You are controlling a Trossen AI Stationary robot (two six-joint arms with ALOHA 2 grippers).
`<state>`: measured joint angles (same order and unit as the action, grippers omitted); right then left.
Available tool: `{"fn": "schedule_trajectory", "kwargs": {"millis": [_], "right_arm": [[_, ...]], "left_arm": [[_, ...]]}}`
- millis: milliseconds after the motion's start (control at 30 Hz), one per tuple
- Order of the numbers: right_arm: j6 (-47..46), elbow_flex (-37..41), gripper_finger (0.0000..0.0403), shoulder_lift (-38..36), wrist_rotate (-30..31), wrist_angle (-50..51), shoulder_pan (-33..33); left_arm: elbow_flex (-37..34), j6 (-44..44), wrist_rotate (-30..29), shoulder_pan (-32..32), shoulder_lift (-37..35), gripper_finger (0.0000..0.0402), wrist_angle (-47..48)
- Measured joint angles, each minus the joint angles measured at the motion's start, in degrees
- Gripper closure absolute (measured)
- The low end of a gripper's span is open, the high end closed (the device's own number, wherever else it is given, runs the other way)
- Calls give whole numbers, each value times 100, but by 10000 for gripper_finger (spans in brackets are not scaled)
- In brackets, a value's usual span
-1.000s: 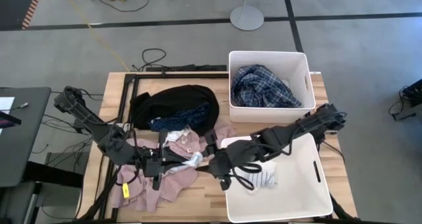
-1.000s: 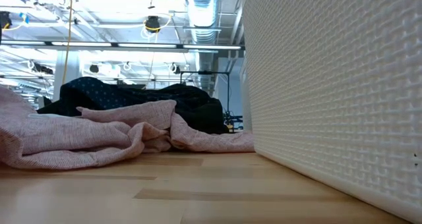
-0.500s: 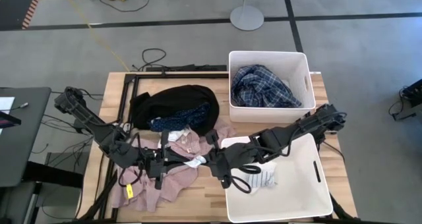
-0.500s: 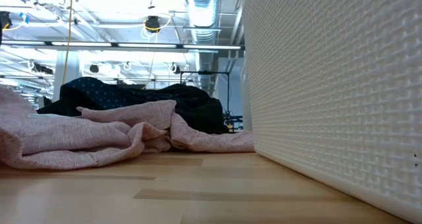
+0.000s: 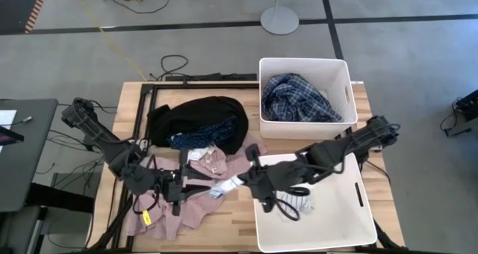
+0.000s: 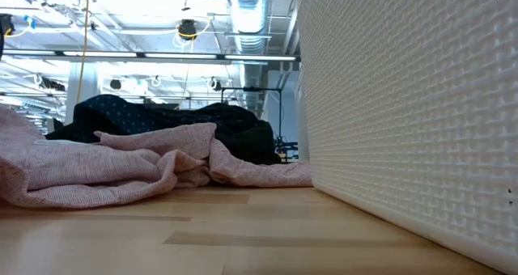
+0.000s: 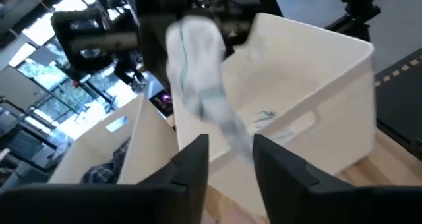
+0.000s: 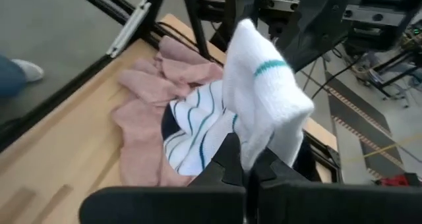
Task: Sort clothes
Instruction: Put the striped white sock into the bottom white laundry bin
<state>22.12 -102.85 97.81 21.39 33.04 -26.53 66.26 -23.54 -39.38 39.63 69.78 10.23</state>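
A small white sock with a teal band hangs between my two grippers over the table's middle. My right gripper is shut on it. My left gripper faces it from the left, fingers apart, and the sock's free end reaches down between them. Under both lies a pink garment, with a white striped piece on it. A black garment with a navy dotted one lies farther back. The plaid shirt sits in the far bin. My right gripper pinches the white sock between its two fingers, coming level from the table's right. The sock bunches doubled beyond the fingertips, lifted clear of the pink garment. My left gripper has its fingers on either side of the sock's end; I cannot tell whether they touch it.
A second white bin stands at the near right with a striped piece inside; its wall fills the low view's right. Pink cloth and dark cloth lie across the table's left half.
My right gripper has closed in on the white sock and drawn it a little toward the table's right edge. The sock has come away from my left gripper, which has stayed nearly in place.
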Motion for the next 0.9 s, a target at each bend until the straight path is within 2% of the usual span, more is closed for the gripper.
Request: {"fn": "schedule_trajectory", "kwargs": {"millis": [200,400,600,900], "right_arm": [[-322,0,402,-394,0,588,-280],[-1013,0,402,-715,0,1438,-545],[-1715,0,403,-897,0,2188,-810],[-2543,0,403,-1127,0,2909,-1194]], "left_arm": [[0,576,-88,111,-76,239,600],[0,1624,-112,163,-159,233,1769],[-2,2805,207,165,-159,233,2808],[-2,4155,729,165,44,220,3724]]}}
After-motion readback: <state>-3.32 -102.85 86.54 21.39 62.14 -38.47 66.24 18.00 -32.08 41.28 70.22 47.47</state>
